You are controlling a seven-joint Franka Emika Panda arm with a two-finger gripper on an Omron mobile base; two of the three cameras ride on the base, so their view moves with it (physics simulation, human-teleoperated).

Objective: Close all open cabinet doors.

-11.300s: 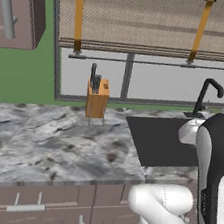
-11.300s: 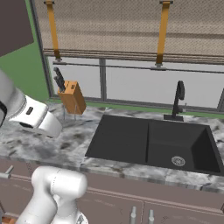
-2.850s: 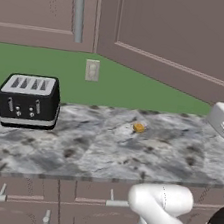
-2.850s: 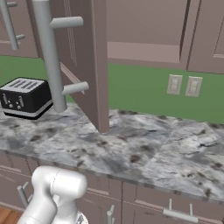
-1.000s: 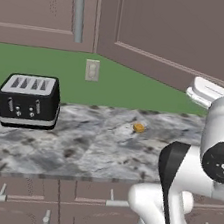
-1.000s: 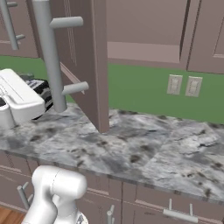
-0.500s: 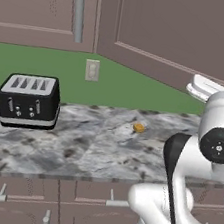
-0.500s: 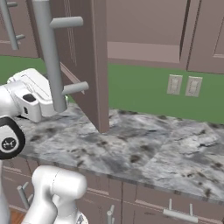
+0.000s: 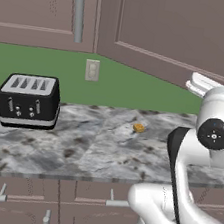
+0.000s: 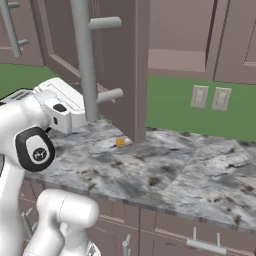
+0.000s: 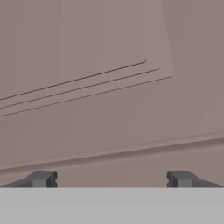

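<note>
One mauve-brown cabinet door (image 10: 122, 60) stands swung out over the counter, its long silver bar handle (image 10: 84, 60) facing the right base view. In the left base view its recessed outer face (image 9: 175, 32) slants across the upper right. My white hand (image 10: 64, 106) is raised at the door's lower edge, on the handle side, and it also shows as (image 9: 204, 86). In the hand view the door panel (image 11: 87, 65) is very close, and my gripper (image 11: 112, 179) is open with nothing between its dark fingertips (image 11: 43, 178).
A black four-slot toaster (image 9: 28, 101) sits at the left of the marble counter (image 9: 89, 146). A small orange item (image 9: 139, 128) lies under the open door. Wall outlets (image 10: 210, 97) sit on the green backsplash. Closed upper doors (image 10: 235, 40) hang to the right, drawer fronts (image 9: 20, 202) below.
Long ago the base stood at the sink; both views have since shifted to this counter. In the last second my arm has risen and brought the hand up to the open door's lower edge.
</note>
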